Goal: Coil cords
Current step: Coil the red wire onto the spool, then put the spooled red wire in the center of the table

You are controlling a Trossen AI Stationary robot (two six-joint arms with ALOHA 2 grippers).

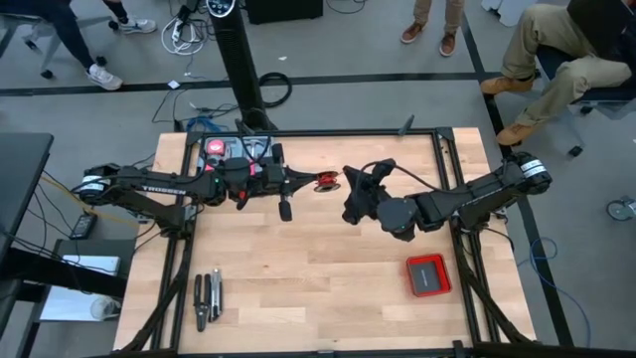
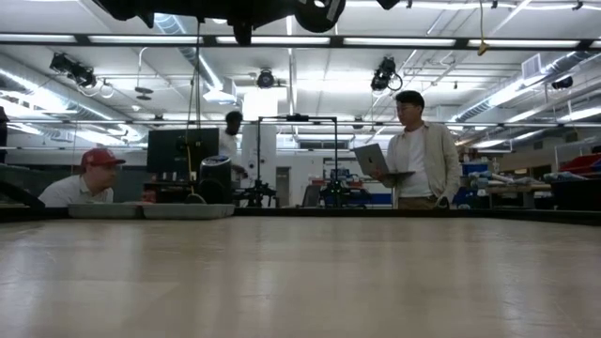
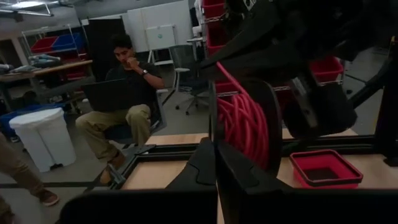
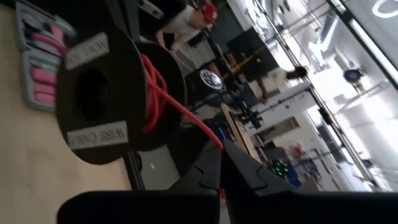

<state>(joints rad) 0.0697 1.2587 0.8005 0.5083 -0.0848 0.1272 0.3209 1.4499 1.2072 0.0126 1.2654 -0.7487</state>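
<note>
Above the far middle of the table (image 1: pixel 298 288), a small black spool (image 1: pixel 327 181) wound with red wire (image 1: pixel 325 180) is held up off the wood between the two arms. The spool is gripped by the left gripper (image 1: pixel 316 181), which is reached in from the left side with its fingers closed on the spool's rim; in the left wrist view the closed fingers (image 3: pixel 214 168) are seen meeting at the edge of the black disc (image 3: pixel 264 124), with the red coil (image 3: pixel 242 124) packed thick beside it.

The right gripper (image 1: pixel 351 182) is placed just beside the spool on its other side. Its fingers are shut, and in the right wrist view a single strand of the wire (image 4: pixel 193 121) is seen running from the spool (image 4: pixel 102 93) down to the closed fingertips (image 4: pixel 221 165), where it is pinched. The strand is drawn straight between coil and gripper.

On the near right of the table a flat red box (image 1: pixel 428 274) is lain, well apart from both arms. A pair of pliers (image 1: pixel 208 298) is lain near the near left corner. At the far left edge, behind the left arm, a holder with pink and grey parts (image 1: pixel 238 149) is seen.

Beyond the table, a seated person with a laptop (image 3: pixel 121 93) is shown in the left wrist view, and a standing person holding a laptop (image 2: pixel 418 155) in the low view.
</note>
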